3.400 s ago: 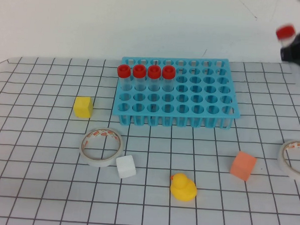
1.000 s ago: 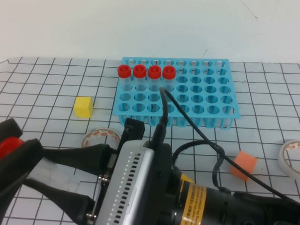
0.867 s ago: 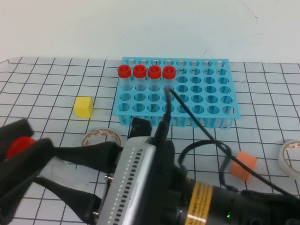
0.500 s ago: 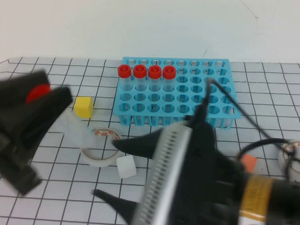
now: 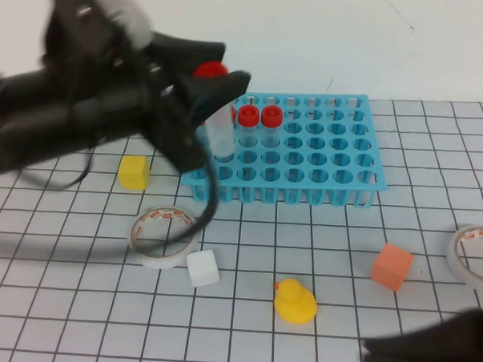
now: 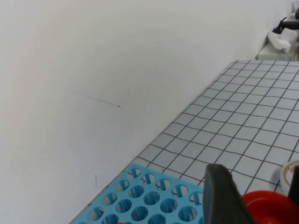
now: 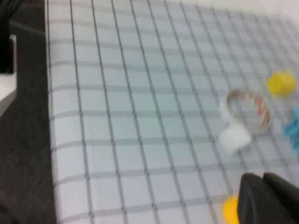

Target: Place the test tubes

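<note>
**A:** Where is the left gripper (image 5: 216, 77)?
**B:** Above the left end of the blue rack (image 5: 307, 152), which stands by the far edge of the desk (image 5: 60, 301). The claw is partly closed, pinching a test tube (image 5: 220, 130) by its red cap. From the left wrist, one dark finger (image 6: 223, 196) lies against that cap.
**A:** And the tube itself?
**B:** It hangs upright below the claw, with its clear body in front of the rack's left columns. I cannot tell whether its tip sits in a hole. The racked tubes (image 5: 271, 118) stand just beside it.
**A:** The right gripper (image 5: 378, 350)?
**B:** Low at the desk's near right corner, jaws pressed together, with nothing seen in them. It is well apart from the rack.
</note>
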